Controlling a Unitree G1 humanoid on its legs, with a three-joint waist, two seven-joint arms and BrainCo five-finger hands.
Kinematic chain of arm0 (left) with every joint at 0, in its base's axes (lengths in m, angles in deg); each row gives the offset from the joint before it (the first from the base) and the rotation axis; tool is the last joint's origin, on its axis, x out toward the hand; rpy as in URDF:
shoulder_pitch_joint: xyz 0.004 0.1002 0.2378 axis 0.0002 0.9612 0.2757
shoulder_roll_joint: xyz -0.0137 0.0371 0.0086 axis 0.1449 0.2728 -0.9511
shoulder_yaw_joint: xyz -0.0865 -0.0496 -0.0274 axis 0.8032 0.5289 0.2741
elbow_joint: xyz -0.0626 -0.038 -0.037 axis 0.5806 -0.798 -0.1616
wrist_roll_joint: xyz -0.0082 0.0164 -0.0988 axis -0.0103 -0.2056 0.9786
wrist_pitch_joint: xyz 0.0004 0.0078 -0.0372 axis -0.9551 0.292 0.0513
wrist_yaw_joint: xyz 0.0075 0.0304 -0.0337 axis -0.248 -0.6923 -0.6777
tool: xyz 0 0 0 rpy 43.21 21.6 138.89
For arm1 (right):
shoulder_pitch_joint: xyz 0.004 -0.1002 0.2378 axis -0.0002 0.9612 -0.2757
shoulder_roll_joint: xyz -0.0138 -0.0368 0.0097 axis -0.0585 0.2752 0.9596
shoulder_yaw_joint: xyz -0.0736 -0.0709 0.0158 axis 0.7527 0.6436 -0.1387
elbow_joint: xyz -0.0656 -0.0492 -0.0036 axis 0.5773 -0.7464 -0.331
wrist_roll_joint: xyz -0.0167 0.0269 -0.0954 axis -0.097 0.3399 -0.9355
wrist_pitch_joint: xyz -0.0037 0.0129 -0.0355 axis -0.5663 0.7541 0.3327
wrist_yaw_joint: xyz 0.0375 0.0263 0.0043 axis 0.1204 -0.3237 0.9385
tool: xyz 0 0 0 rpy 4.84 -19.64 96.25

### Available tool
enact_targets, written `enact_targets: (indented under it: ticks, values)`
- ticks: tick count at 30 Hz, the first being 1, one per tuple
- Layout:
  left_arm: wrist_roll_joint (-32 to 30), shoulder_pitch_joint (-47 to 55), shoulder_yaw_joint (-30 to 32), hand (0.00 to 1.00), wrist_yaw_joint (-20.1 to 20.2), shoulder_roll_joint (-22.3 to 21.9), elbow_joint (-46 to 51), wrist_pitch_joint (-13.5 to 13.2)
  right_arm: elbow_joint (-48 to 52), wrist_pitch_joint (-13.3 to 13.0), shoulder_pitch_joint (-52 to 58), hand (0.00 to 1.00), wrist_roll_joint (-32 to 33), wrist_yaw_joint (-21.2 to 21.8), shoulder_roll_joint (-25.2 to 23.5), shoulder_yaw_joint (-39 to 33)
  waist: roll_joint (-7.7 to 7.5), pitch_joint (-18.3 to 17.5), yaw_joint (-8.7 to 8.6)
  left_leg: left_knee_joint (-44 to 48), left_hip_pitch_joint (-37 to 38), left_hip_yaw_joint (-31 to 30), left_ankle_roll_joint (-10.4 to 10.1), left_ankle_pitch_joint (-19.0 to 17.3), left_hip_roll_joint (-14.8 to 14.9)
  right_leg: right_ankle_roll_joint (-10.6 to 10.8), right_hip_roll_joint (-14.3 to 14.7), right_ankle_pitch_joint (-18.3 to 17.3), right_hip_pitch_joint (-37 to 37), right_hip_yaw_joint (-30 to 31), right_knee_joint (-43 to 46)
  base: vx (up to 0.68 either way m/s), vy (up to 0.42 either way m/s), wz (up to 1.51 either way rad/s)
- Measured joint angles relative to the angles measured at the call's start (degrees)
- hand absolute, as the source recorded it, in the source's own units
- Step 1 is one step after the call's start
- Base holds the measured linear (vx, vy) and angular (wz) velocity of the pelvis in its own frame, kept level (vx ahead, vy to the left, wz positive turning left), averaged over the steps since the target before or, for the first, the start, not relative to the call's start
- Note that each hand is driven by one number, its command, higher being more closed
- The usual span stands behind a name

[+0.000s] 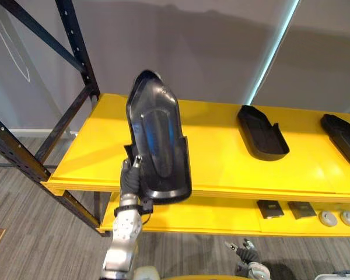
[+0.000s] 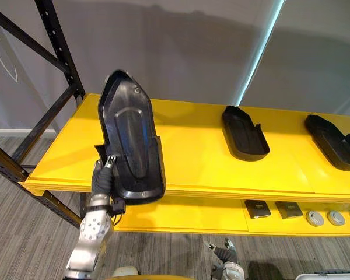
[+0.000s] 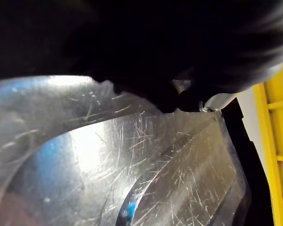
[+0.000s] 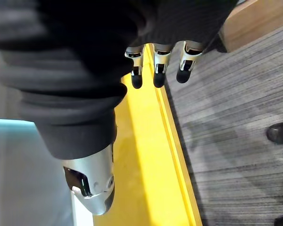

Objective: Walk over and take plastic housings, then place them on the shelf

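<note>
Clamps the held housing upright, left of centre in the frame, with the left hand curled over its lower rim, just above the front edge of the yellow shelf. Looks a thin, stiff, light moulded shell, glossy and scratched inside. Probably slippery and top-heavy in a one-edge pinch, so best kept gripped at the wall near the broad end and lowered flat. Further right, lying on the shelf and well apart: middle housing and far housing. Bottom, right of centre: right hand, fingers loose and straight, empty.
</note>
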Motion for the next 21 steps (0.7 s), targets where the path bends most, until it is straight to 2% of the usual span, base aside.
enact_targets:
  ticks: [3, 11, 15, 16, 21]
  values:
    - [0.01, -4.67, 1.73, 1.0, -1.12, 1.28, -4.05, 1.14, -0.41, 0.0, 0.24, 0.0, -0.02, 0.09, 0.06, 0.0, -0.09, -0.15, -1.19, -1.05, -0.36, 0.09, -0.24, 0.71, 0.08, -0.19, 0.23, 0.18, -0.85, 0.23, -0.09, 0.0, -0.03, -0.05]
    - [-0.01, -12.84, 4.24, 1.0, -1.67, 3.74, -12.85, 4.74, -0.98, -0.04, 0.69, 0.0, -0.04, 0.23, 0.18, 0.37, -0.07, -0.19, -1.94, -2.05, -2.18, -0.1, -0.55, 1.53, 0.4, -0.66, 1.28, 1.4, -3.21, 4.37, -0.93, 0.02, -0.003, -0.06]
    - [-0.04, -15.21, 5.74, 1.0, -2.14, 4.03, -14.7, 5.58, -0.91, -0.06, 0.68, 0.0, -0.03, 0.56, 0.22, 1.19, -0.09, -0.18, -2.47, -2.02, -3.09, -0.11, -0.45, 1.6, 0.33, -0.63, 1.3, 1.69, -4.22, 5.21, -0.93, 0.0, 0.007, -0.01]
    - [-0.05, -15.66, 5.76, 0.0, -2.13, 4.18, -14.75, 5.66, -0.82, -0.06, 0.64, 0.0, -0.03, 0.83, 0.22, 1.2, -0.09, -0.17, -2.47, -2.02, -3.52, -0.11, -0.35, 1.74, 0.32, -0.68, 1.32, 1.84, -4.63, 5.45, -0.96, -0.03, 0.03, -0.06]
    - [-1.63, -19.92, 6.29, 0.0, -2.1, 5.59, -17.87, 6.67, 1.18, -0.09, 0.73, 0.0, -0.04, 1.32, 0.28, 1.88, -0.14, -0.06, -2.5, -1.99, -5.12, 0.19, 0.03, 2.38, 0.26, -0.46, 1.39, 3.34, -6.16, 7.16, -1.88, -0.04, 0.036, -0.08]
